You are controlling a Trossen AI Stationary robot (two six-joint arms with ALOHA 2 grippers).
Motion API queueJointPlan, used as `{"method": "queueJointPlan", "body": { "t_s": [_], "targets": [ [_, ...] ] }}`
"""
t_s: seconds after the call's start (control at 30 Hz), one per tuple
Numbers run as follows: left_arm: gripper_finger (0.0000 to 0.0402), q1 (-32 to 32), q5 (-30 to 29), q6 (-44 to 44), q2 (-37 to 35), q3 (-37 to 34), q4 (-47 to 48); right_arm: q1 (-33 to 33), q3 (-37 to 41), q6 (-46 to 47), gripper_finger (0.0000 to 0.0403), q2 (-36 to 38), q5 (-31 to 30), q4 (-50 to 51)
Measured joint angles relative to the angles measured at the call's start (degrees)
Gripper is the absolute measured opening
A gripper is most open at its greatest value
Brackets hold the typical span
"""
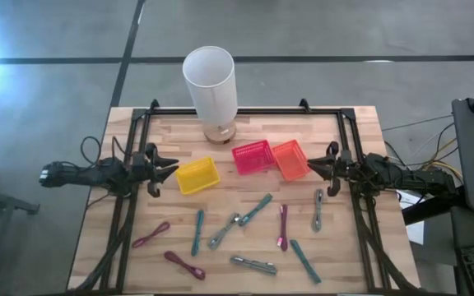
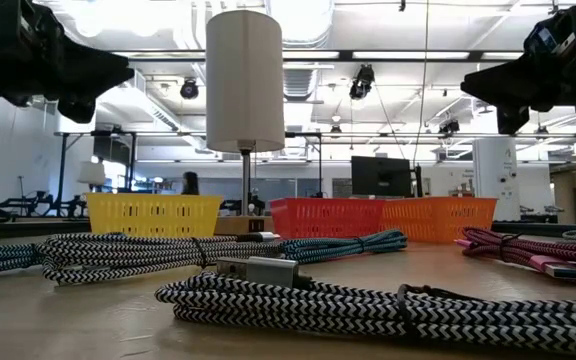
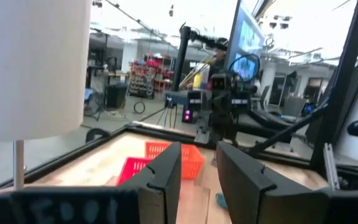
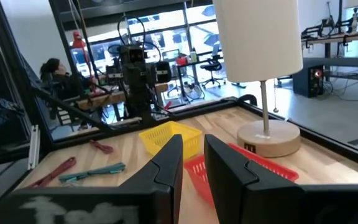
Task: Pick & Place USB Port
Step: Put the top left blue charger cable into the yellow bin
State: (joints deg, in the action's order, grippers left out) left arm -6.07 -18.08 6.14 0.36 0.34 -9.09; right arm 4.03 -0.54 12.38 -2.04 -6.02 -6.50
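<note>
Several bundled braided USB cables, teal, maroon and grey, lie flat on the near half of the wooden table; a grey one (image 1: 224,231) lies mid-table, a teal one (image 1: 256,209) beside it. Three small baskets rest farther back: yellow (image 1: 197,175), red (image 1: 253,156), orange (image 1: 290,159). My left gripper (image 1: 171,167) hovers at the table's left edge next to the yellow basket, open and holding nothing. My right gripper (image 1: 313,167) hovers at the right side next to the orange basket, also open and holding nothing. Both point toward the table's middle.
A lamp with a white cylindrical shade (image 1: 211,80) stands on a wooden base at the far edge. A black frame (image 1: 245,110) runs round the table's far and side edges. Bare wood lies between baskets and cables. A person sits in the room beyond.
</note>
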Motion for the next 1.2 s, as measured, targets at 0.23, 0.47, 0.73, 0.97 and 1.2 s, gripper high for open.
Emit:
{"method": "queueJointPlan", "body": {
  "t_s": [0.23,0.47,0.73,0.97,1.2],
  "targets": [
    [0.0108,0.0,3.1,7.3,2.2,0.0,-0.3,0.0,0.0,-8.6,0.0063,0.0,0.0,-5.7],
    [0.0108,0.0,0.0,9.6,8.9,2.0,-0.4,0.0,0.0,-9.8,0.0063,0.0,0.0,-11.3],
    [0.0108,0.0,0.1,5.7,19.4,13.7,5.3,0.0,-0.2,-15.9,0.0065,-1.6,-0.1,-14.9],
    [0.0108,0.0,0.2,5.6,29.6,23.8,15.4,0.0,-5.8,-17.5,0.0109,-8.7,-0.1,-12.1],
    [0.0112,0.0,4.6,5.9,38.4,28.6,15.7,0.0,-15.0,-18.7,0.0164,-20.8,-4.2,-7.2]
  ]
}}
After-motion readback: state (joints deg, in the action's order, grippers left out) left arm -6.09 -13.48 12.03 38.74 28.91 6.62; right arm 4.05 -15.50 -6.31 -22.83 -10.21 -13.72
